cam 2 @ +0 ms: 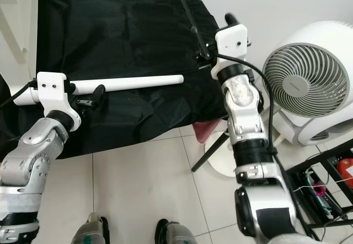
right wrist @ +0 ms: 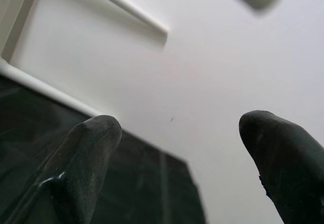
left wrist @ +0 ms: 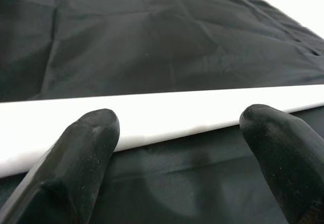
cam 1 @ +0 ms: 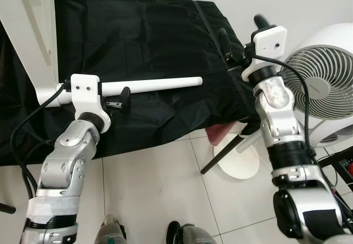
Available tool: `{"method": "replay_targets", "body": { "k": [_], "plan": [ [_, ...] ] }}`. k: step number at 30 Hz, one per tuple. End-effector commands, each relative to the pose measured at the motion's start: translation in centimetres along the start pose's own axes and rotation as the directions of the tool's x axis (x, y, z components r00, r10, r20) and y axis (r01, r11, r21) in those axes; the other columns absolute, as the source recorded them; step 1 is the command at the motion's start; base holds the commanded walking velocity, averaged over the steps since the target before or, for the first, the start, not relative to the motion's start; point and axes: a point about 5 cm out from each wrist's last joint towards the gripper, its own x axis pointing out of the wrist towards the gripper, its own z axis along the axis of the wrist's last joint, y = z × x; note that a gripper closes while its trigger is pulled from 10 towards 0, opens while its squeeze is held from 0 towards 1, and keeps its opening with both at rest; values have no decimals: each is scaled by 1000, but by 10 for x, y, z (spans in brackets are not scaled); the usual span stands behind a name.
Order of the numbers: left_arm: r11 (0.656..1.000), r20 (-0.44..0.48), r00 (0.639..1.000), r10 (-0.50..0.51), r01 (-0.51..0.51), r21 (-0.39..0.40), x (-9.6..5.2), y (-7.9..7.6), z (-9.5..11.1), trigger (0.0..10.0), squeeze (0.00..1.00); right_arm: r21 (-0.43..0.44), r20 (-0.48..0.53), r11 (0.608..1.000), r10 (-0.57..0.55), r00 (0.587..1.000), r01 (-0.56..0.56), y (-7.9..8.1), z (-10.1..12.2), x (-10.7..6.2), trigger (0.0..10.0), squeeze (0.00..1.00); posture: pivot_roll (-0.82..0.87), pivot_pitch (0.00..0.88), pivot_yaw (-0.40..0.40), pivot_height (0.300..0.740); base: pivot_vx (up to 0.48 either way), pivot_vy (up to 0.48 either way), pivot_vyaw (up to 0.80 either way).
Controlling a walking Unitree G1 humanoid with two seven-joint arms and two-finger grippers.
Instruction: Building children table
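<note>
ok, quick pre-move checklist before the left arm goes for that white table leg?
1. Left gripper open: ok, fingers spread apart.
2. White leg in front of the left fingers: ok, it crosses just beyond both tips.
3. Fingers around the leg: not ok, it lies past the tips, not between them.
4. Leg resting on the black cloth: ok, lying flat, free end pointing toward the robot's right.
5. Right gripper out of the way: ok, open, raised at the cloth's right edge, holding nothing.
6. Fan close to the right arm: cannot tell the clearance.
</note>
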Motion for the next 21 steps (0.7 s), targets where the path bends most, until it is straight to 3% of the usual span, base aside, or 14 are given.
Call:
{"method": "replay_targets", "body": {
  "k": [1, 6, 7, 19, 21],
  "plan": [
    [1000, -33, 999, 20, -21, -12, 2, -1, -6, 10000, 0, -56, 40, 998, 1, 999, 1, -2, 7, 4, 10000, 0, 97, 95, -109, 740, 0, 0, 0],
    [999, -33, 998, 46, -47, -25, 3, -2, -6, 10000, 0, -151, 139, 989, 31, 990, -10, 4, 29, 21, 10000, 0, 111, 80, -114, 740, 0, 0, 0],
    [998, -35, 998, 46, -47, -30, 1, -5, -7, 10000, 0, -204, 201, 978, 71, 977, -29, 8, 44, 32, 10000, 0, 114, 70, -119, 740, 0, 0, 0],
    [997, -56, 996, 67, -68, -27, -3, -7, -15, 10000, 0, -272, 286, 960, 144, 947, -64, 9, 69, 51, 10000, 0, 119, 59, -142, 740, 0, 0, 0],
    [993, -56, 993, 105, -108, -42, -3, -2, -16, 10000, 0, -309, 307, 947, 186, 933, -87, 9, 76, 58, 10000, 0, 121, 65, -158, 740, 0, 0, 0]
  ]
}}
